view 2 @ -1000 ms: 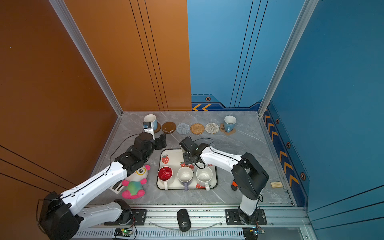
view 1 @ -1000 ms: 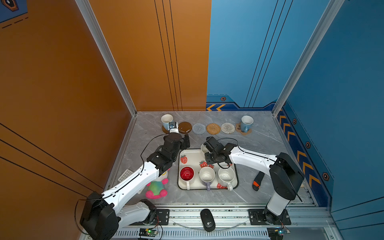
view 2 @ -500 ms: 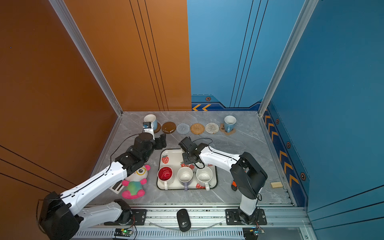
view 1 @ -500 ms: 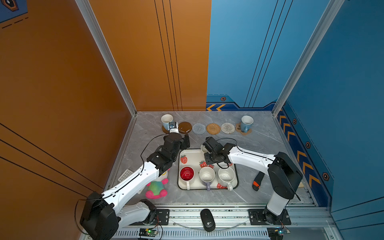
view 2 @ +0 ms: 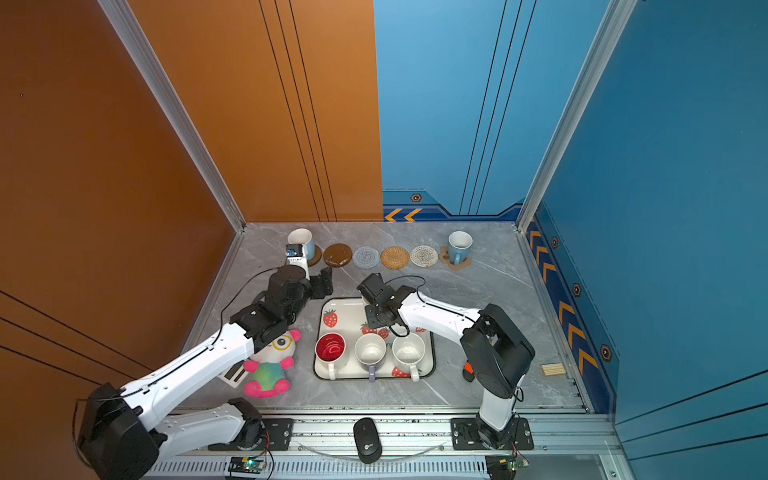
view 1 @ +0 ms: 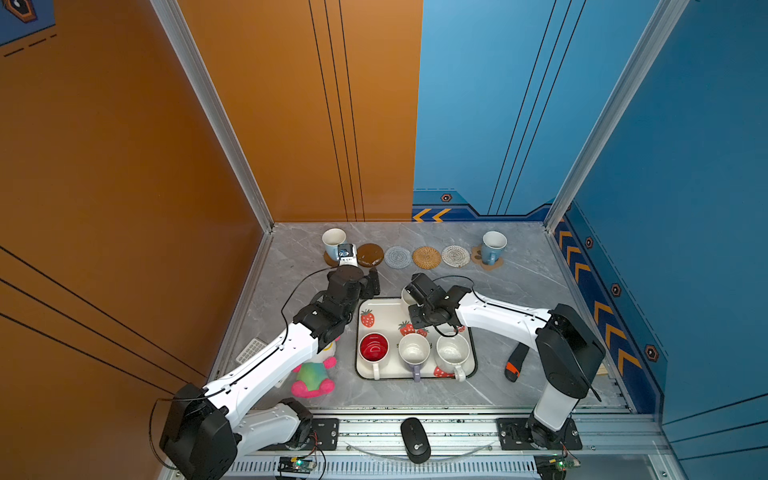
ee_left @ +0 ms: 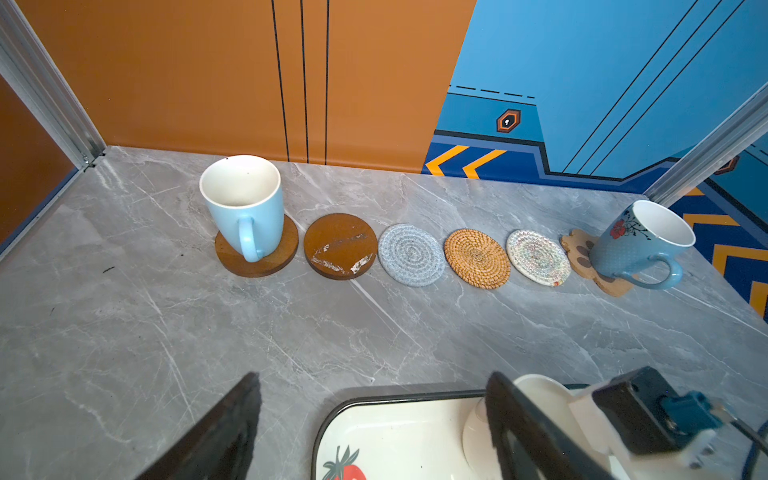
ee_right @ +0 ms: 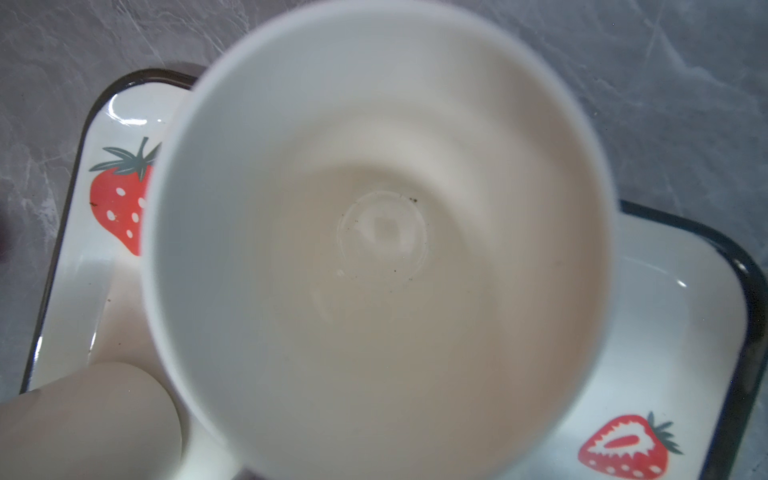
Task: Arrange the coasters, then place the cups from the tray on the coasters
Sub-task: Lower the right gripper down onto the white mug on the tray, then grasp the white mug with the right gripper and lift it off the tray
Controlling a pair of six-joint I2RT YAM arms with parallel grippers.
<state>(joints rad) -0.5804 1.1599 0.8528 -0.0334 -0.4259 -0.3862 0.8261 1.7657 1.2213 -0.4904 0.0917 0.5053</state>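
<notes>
Six coasters lie in a row along the back: a brown disc (view 1: 332,261) under a light blue cup (view 1: 334,242), a bare brown disc (view 1: 370,254), grey (view 1: 397,257), tan (view 1: 427,257) and whitish (view 1: 455,255) rounds, and a paw-print mat (view 1: 478,254) under a blue cup (view 1: 493,246). The strawberry tray (view 1: 376,305) holds a red-inside cup (view 1: 373,348), a lavender cup (view 1: 414,351) and a white cup (view 1: 452,351) along its front. My right gripper (view 1: 419,291) sits on another white cup (ee_right: 382,228) at the tray's far edge, jaws hidden. My left gripper (ee_left: 374,428) hangs open over the tray's far left corner.
A plush toy (view 1: 311,374) lies left of the tray under my left arm, beside a small white keypad (view 1: 251,351). A black and orange tool (view 1: 514,363) lies right of the tray. A wooden block (view 2: 552,369) rests at the front right, a mouse (view 1: 414,440) on the front rail.
My right gripper has stayed in place over the white cup at the tray's far edge. The left arm and the cups have not moved.
</notes>
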